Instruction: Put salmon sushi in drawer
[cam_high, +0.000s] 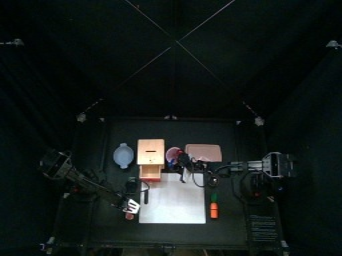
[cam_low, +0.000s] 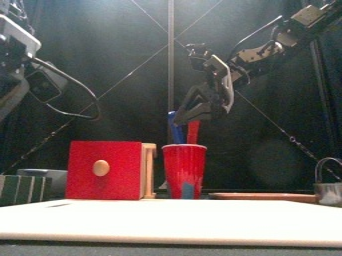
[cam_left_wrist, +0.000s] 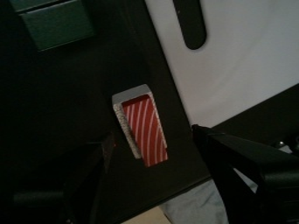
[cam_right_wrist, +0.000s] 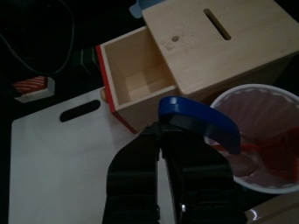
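Left wrist view alone shows the salmon sushi (cam_left_wrist: 145, 131) lying between the spread-open left tool (cam_left_wrist: 158, 166).

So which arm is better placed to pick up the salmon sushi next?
Left. Its open fingers hang right over the salmon sushi, which lies on the dark table beside the white board. The right gripper is over by the open drawer and red cup.

Black curtains (cam_high: 80, 50) hung on a pole frame (cam_high: 171, 40) enclose a small dark counter (cam_high: 107, 215) under dim light.
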